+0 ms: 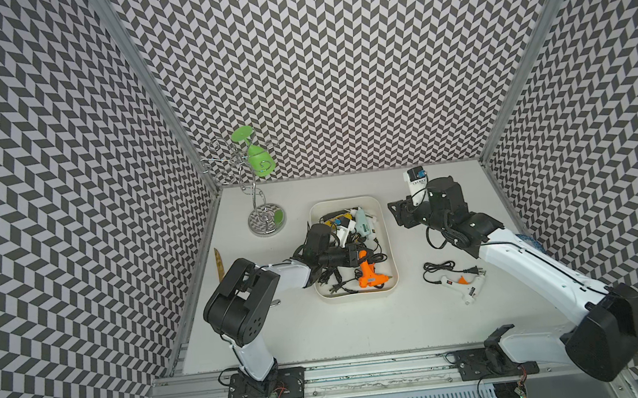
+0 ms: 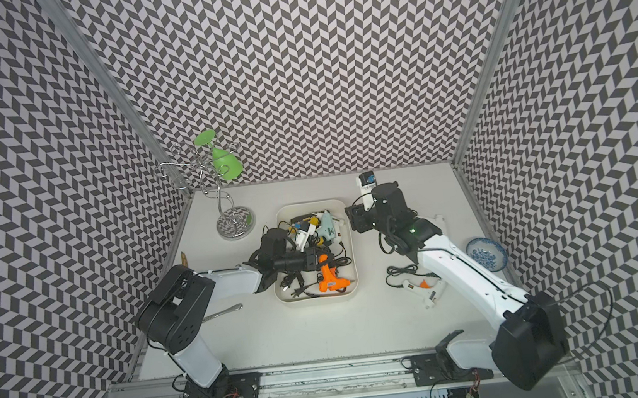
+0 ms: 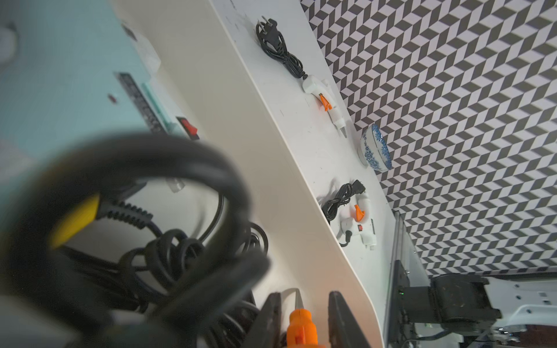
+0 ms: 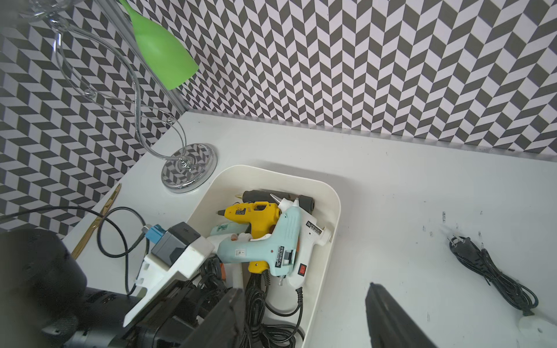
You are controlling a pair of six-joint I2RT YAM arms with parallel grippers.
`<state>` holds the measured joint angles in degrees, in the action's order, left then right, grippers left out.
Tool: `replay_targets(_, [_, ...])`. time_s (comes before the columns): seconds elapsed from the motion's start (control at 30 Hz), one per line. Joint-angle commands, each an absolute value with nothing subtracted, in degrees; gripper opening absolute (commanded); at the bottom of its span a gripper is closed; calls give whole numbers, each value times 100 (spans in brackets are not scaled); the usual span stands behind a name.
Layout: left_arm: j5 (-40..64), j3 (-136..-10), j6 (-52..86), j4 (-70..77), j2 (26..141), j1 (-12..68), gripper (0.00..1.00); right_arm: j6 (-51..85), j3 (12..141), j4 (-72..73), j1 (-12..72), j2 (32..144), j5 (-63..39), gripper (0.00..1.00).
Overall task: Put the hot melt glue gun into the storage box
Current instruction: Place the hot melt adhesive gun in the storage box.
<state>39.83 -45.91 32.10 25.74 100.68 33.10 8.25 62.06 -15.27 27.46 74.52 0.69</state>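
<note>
orange glue gun [image 1: 369, 273] lies in the storage box [image 1: 388, 241]. left gripper [image 3: 304, 296] jaws stand slightly parted either side of it. white glue gun [image 1: 466, 287] lies slantwise on the table right of the box. right gripper [image 4: 304, 287], jaws spread and empty, looks nearer.

I see the storage box [image 4: 271, 179] as smooth, slightly glossy cream plastic; the orange glue gun [image 1: 370, 277] is matt plastic, the wire stand [image 4: 190, 168] mirror-bright chrome, my tabletop [image 4: 391, 186] matt, scuffed white.
</note>
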Motion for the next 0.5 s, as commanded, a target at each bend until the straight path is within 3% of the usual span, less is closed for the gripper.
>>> replay_targets(0.0, [3485, -4807, 2824, 2066, 10236, 3584, 53, 886, 6165, -1590, 2681, 7632, 449, 67])
replay_targets(0.07, [3292, -4820, 2796, 1864, 10241, 3614, 60, 944, 6203, -1718, 2601, 7769, 608, 67])
replay_targets(0.27, [2286, -5312, 1996, 619, 9670, 3707, 99, 971, 6303, -1963, 2341, 8017, 678, 67])
replay_targets(0.47, [1590, -5986, 1149, -761, 9232, 3709, 100, 754, 6489, -2106, 2329, 8178, 829, 67])
